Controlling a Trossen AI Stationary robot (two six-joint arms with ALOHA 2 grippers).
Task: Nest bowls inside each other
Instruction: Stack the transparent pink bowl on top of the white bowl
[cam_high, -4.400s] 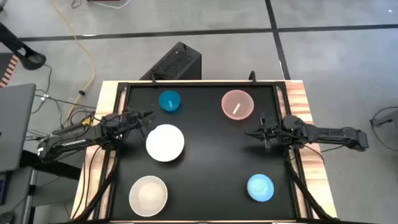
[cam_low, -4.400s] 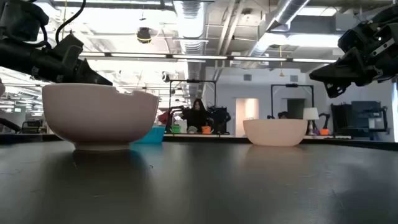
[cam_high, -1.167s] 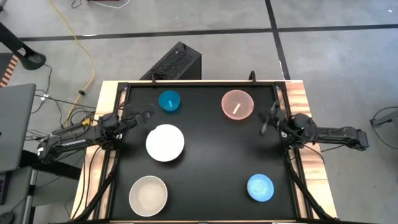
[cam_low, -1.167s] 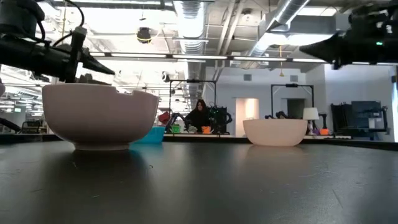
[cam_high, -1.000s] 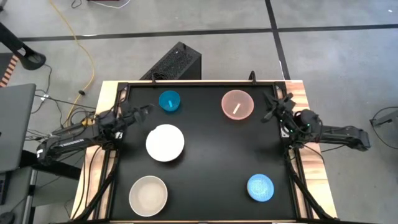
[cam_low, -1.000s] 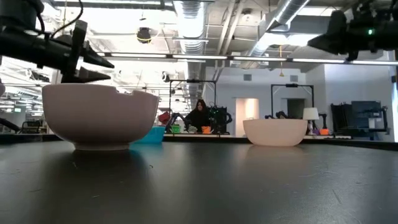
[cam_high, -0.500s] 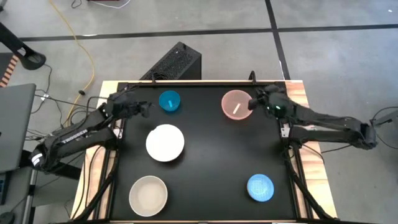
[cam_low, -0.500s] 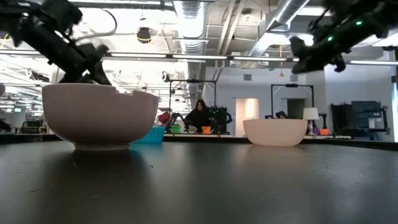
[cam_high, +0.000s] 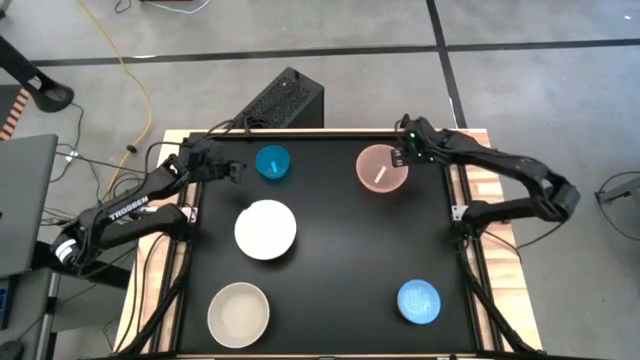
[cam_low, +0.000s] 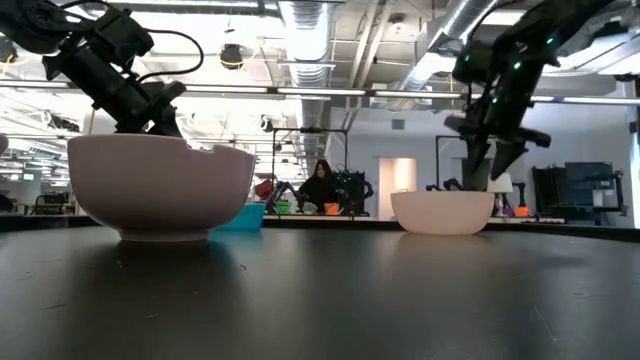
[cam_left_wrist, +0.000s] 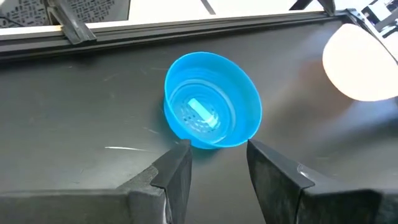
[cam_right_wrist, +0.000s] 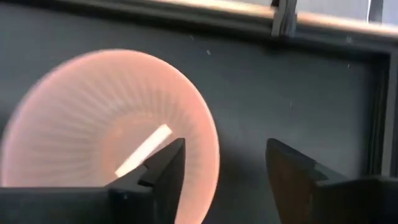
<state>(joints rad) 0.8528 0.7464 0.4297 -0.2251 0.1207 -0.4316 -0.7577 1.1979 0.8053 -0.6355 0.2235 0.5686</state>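
Five bowls sit on their bases on the black table (cam_high: 330, 260): a teal one (cam_high: 272, 163), pink (cam_high: 380, 170), white (cam_high: 265, 229), cream (cam_high: 238, 313) and light blue (cam_high: 419, 301). My left gripper (cam_high: 238, 170) is open, just left of the teal bowl (cam_left_wrist: 211, 118), with its fingertips short of the bowl's near wall. My right gripper (cam_high: 401, 157) is open and points steeply down over the pink bowl's right rim (cam_right_wrist: 208, 149). One finger (cam_right_wrist: 165, 171) hangs over the inside and the other (cam_right_wrist: 292, 177) outside. In the low view its tips (cam_low: 490, 178) stand just above the pink bowl (cam_low: 443, 212).
A raised black frame and wooden side rails (cam_high: 478, 160) border the table. A dark box (cam_high: 280, 100) stands behind the far edge. The white bowl (cam_low: 160, 185) fills the left of the low view. Bare table lies between the bowls in the middle.
Both arms have swung toward the table's far edge. My left gripper has turned toward the teal bowl and stayed open. My right gripper has gone from the right rail to the pink bowl's rim, tipped steeply downward and opened. No bowl has moved.
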